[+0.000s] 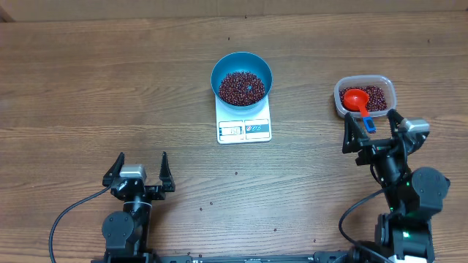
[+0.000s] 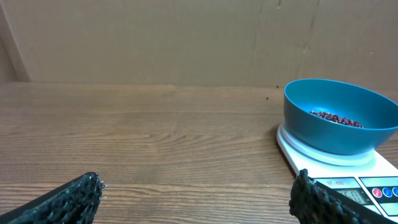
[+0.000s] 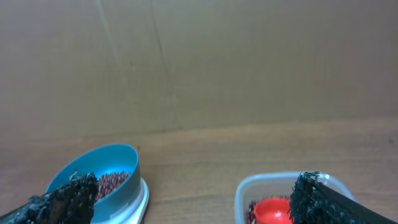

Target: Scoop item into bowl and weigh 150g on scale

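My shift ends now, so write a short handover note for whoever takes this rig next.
Left gripper: open, empty, back from the scale.
Right gripper: open, empty, facing the tub.
Bowl sits on the scale, beans inside. Red scoop lies in the tub with more beans.
Done: scooping, apparently.
Left: display unreadable here; check the weight, adjust if needed.

The bright blue bowl [image 1: 242,58] stands upright on the small white scale [image 1: 244,129], covering its platform; only the front display strip shows. Dark red beans [image 1: 242,88] lie in a loose layer across the bowl's bottom. More beans sit in the clear tub [image 1: 337,98], well apart to the right.
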You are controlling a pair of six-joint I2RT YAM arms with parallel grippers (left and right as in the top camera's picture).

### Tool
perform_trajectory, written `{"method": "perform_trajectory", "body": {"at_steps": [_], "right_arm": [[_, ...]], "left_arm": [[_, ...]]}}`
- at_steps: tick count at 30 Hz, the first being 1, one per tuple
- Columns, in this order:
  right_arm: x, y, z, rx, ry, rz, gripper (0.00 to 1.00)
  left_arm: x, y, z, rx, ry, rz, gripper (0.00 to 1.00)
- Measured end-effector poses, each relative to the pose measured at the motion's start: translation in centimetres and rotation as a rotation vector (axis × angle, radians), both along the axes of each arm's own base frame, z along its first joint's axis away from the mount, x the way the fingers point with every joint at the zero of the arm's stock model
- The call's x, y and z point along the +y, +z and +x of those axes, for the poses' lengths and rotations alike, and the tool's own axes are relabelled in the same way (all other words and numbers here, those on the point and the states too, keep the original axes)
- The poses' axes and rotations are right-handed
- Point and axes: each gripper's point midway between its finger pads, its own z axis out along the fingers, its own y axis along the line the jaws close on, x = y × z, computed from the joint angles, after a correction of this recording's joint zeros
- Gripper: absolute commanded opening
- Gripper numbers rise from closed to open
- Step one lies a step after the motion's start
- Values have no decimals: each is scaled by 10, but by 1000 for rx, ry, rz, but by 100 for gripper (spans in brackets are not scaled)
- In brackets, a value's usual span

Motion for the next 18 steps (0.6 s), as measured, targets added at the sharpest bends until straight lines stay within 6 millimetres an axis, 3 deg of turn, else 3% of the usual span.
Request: {"method": "perform_trajectory", "body": {"at_steps": [8,16,18], "right_arm": [[-6,18,-15,-93,-49,-14,100],[-2,-18,-32,-241,-84,-16,100],[-3,-40,-32,-183,-96,-9,100]], "left_arm": [[0,0,0,1,0,0,100],[0,0,0,0,0,0,100],[0,0,0,1,0,0,100]]}}
